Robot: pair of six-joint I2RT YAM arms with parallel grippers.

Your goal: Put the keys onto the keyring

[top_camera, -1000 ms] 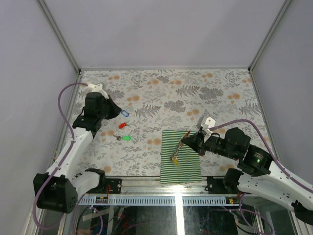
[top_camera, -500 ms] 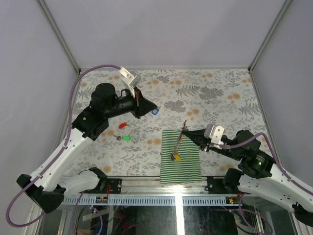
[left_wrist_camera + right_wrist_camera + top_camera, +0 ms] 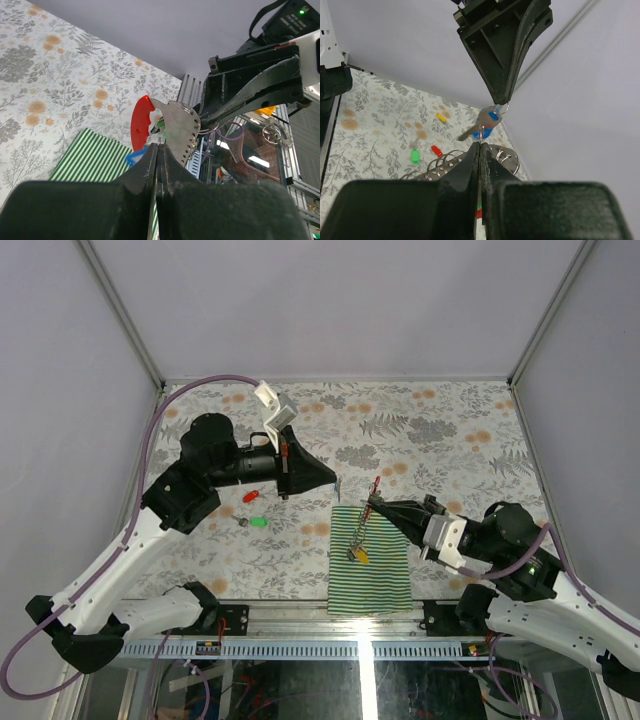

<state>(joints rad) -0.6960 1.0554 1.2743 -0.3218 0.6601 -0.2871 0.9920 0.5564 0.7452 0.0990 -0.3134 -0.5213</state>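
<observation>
My right gripper (image 3: pixel 372 504) is shut on the keyring, a grey metal strip with wire rings (image 3: pixel 445 164) and a curved red clip (image 3: pixel 377 486), and holds it above the striped cloth. Its chain hangs down to a yellow tag (image 3: pixel 362 557). My left gripper (image 3: pixel 335 480) is shut on the ring of the blue-tagged key (image 3: pixel 490 120), which hangs just left of my right gripper (image 3: pixel 480 145). In the left wrist view the strip (image 3: pixel 180 127) and red clip (image 3: pixel 140 122) sit right before my left gripper (image 3: pixel 159 146). A red-tagged key (image 3: pixel 252 496) and a green-tagged key (image 3: pixel 259 522) lie on the table.
A green-and-white striped cloth (image 3: pixel 385 585) lies at the near edge of the floral table (image 3: pixel 450 430). Another yellow tag (image 3: pixel 441 117) lies on the table beyond the red (image 3: pixel 436 150) and green (image 3: pixel 415 158) ones. Grey walls enclose the table.
My left arm swung right from the table's left side, carrying the blue key to the keyring. My right gripper lifted the keyring's red end and turned towards it.
</observation>
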